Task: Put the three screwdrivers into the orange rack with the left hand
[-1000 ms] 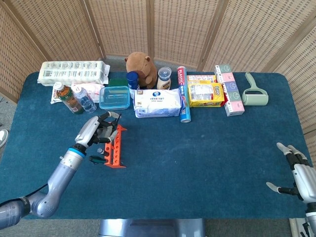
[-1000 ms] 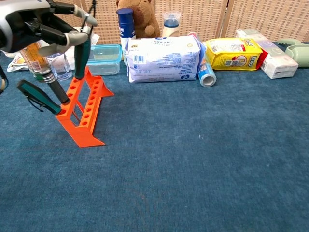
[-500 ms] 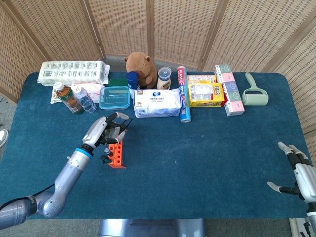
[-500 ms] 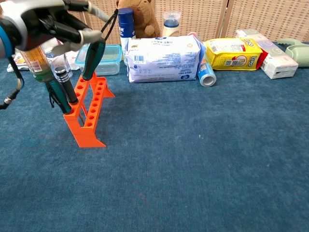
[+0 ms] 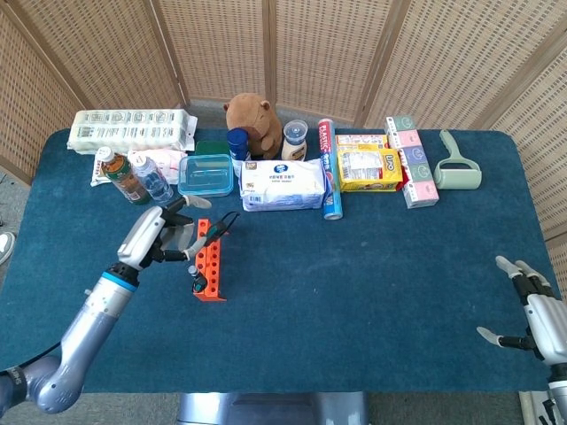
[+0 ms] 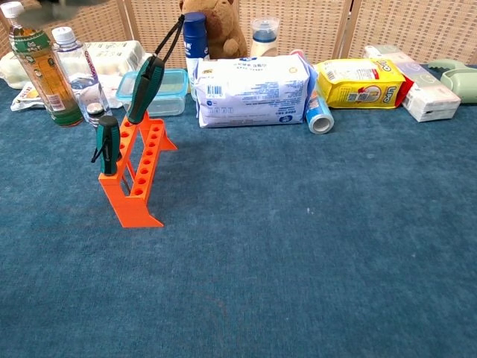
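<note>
The orange rack stands upright on the blue table, left of centre. A green-handled screwdriver leans in its far end. A second green-handled screwdriver stands in the near end. Just behind that one rises a black screwdriver with a silver cap. My left hand hovers just left of the rack with its fingers spread, holding nothing. The chest view shows only a blurred bit of it. At the table's right front corner my right hand is open and empty.
Behind the rack are two bottles, a clear blue-lidded box, a white wipes pack, a plush toy and a blue can. Yellow and pink boxes and a lint roller line the far right.
My left hand let go of the screwdriver at the rack's far end and lifted up, almost leaving the chest view. The near screwdrivers now stand upright in the rack.
</note>
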`<act>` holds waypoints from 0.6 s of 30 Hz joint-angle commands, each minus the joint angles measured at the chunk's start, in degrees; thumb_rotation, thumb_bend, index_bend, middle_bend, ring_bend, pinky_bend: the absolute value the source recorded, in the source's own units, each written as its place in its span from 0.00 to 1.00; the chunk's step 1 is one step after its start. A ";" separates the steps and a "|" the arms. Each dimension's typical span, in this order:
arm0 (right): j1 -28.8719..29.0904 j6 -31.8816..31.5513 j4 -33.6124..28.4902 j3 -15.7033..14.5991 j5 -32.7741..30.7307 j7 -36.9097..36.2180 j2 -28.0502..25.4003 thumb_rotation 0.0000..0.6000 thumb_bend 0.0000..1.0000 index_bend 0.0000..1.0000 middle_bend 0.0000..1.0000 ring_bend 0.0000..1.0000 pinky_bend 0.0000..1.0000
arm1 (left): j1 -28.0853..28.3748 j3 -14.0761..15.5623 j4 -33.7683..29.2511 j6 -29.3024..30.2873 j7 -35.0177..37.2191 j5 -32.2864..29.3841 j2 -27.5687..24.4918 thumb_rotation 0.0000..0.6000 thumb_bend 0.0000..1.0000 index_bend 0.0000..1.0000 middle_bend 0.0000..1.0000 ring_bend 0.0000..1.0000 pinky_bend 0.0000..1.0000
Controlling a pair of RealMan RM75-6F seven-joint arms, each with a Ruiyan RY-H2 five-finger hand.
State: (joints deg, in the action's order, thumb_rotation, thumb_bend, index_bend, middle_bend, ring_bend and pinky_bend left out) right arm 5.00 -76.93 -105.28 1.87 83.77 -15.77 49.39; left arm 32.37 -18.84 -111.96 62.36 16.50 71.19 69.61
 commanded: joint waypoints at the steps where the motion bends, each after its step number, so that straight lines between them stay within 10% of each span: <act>1: 0.04 0.09 -0.17 -0.11 0.12 0.37 0.10 1.00 0.00 0.00 0.15 0.01 0.00 | 0.74 -0.43 -1.03 0.17 -3.11 -0.62 -0.28 1.00 0.16 0.29 0.75 0.72 0.87; 9: 0.03 0.05 -0.39 -0.02 -0.17 0.40 0.14 1.00 0.00 0.00 0.15 0.01 0.00 | 7.53 -0.82 -1.56 0.19 -26.82 -10.72 1.49 0.98 0.00 0.38 0.65 0.69 0.87; 15: 0.02 0.03 -0.34 -0.02 -0.15 0.09 0.02 1.00 0.00 0.00 0.15 0.01 0.00 | 12.46 -0.62 0.66 5.38 -43.85 -16.19 6.17 0.35 0.00 0.49 0.64 0.69 0.87; 18: 0.04 0.07 -0.37 -0.02 -0.15 0.06 0.00 1.00 0.00 0.00 0.15 0.01 0.00 | 14.27 -0.59 2.22 6.90 -48.32 -17.16 8.39 0.26 0.00 0.49 0.64 0.69 0.87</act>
State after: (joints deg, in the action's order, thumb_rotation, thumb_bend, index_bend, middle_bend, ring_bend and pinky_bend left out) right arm 5.04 -76.87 -105.65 1.85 83.62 -15.71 49.39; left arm 42.96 -19.46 -111.74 66.26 -25.25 57.44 74.48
